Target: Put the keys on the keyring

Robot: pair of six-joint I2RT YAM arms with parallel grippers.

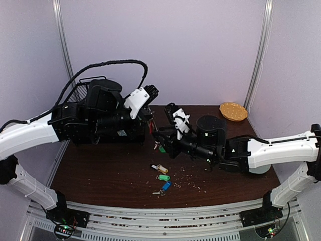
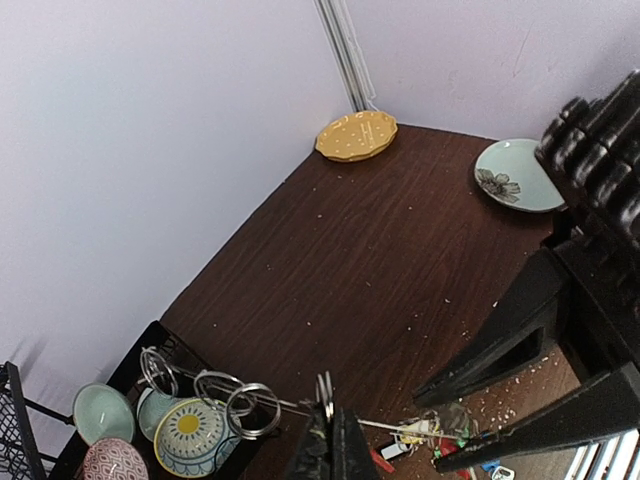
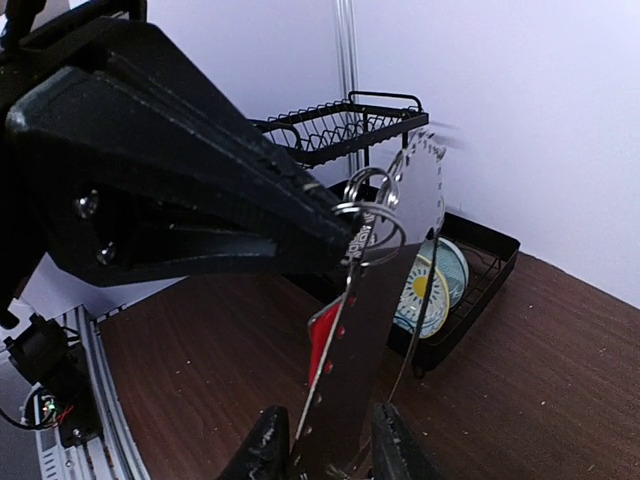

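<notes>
My left gripper (image 2: 334,428) is shut on the keyring (image 2: 288,405), a thin wire with several small silvery rings (image 2: 238,402) strung on it; its black jaws (image 3: 200,190) fill the upper left of the right wrist view. My right gripper (image 3: 328,422) has its fingers (image 3: 266,448) against both sides of a silvery key (image 3: 385,300) with a red tag (image 3: 325,338), its toothed end up at the rings. Both grippers meet above mid-table (image 1: 155,133). Three loose keys lie below them: yellow-orange tag (image 1: 160,168), green tag (image 1: 163,176), blue tag (image 1: 165,186).
A black wire dish rack (image 3: 345,125) with patterned bowls (image 2: 190,430) stands at the back left. An orange plate (image 1: 233,111) sits at the back right corner, and a pale blue flowered plate (image 2: 518,175) lies nearby. Crumbs dot the dark wooden table (image 1: 100,175).
</notes>
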